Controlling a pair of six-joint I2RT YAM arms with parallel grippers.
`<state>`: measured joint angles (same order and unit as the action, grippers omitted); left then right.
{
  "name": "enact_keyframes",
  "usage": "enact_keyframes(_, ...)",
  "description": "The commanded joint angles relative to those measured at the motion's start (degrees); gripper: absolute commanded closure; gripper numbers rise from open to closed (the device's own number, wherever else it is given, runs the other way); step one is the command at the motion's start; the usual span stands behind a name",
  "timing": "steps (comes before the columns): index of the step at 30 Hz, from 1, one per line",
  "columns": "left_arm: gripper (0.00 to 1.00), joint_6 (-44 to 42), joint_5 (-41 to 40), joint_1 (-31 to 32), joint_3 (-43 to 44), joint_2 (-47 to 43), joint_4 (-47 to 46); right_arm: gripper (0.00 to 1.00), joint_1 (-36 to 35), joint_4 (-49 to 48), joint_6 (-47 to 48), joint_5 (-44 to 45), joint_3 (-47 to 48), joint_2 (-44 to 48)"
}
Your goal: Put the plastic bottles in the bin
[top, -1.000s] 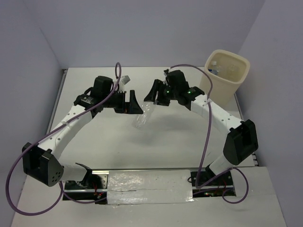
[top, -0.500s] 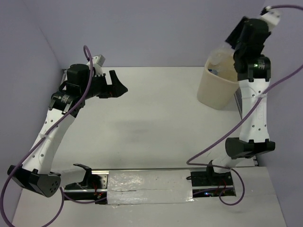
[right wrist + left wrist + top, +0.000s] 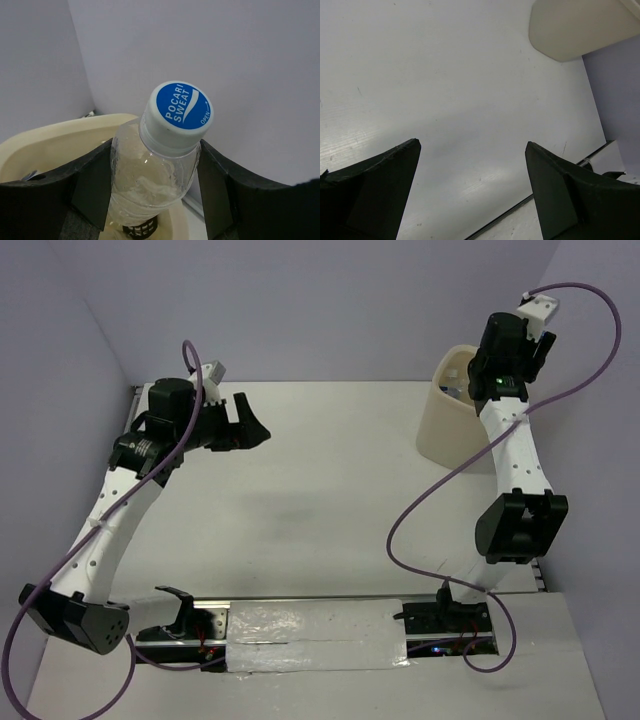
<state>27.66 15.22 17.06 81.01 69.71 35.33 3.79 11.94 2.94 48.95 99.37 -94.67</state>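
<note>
Top external | white table, lilac walls | left end effector agape | right end effector clamps bottle

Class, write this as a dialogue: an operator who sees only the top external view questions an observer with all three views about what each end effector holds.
Operator: Is the right end effector carrying anything?
Observer: Yes, its fingers clamp a clear bottle with a blue cap reading POCARI SWEAT.
Operator: And the left end effector?
Observer: Open, with nothing between its two prongs, only table behind them.
</note>
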Motion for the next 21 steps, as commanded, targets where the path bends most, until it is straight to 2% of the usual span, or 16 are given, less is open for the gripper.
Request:
enact_keyframes(1, 0.01, 0.7, 0.8, -0.3, -1.1, 0.6, -1.8, 0.47, -0.1, -13.2, 4.8, 2.8, -1.0, 0.6)
enact_keyframes(8, 0.01, 0.6, 0.7, -0.4, -2.1, 0.9, -2.5, 0.39, -0.1, -9.1, 0.7, -0.1, -4.4, -2.3)
enact_keyframes(17, 0.01, 0.1, 2.4, -0.4, -4.2, 2.3, -3.5, 0.07, -3.4, -9.8, 2.5, -1.3, -8.1, -2.2)
enact_keyframes(21, 0.01, -0.4, 2.1, -0.4, -4.4, 2.2, -3.8, 0.01, -6.6, -5.6, 0.6, -4.0, -5.4, -0.7)
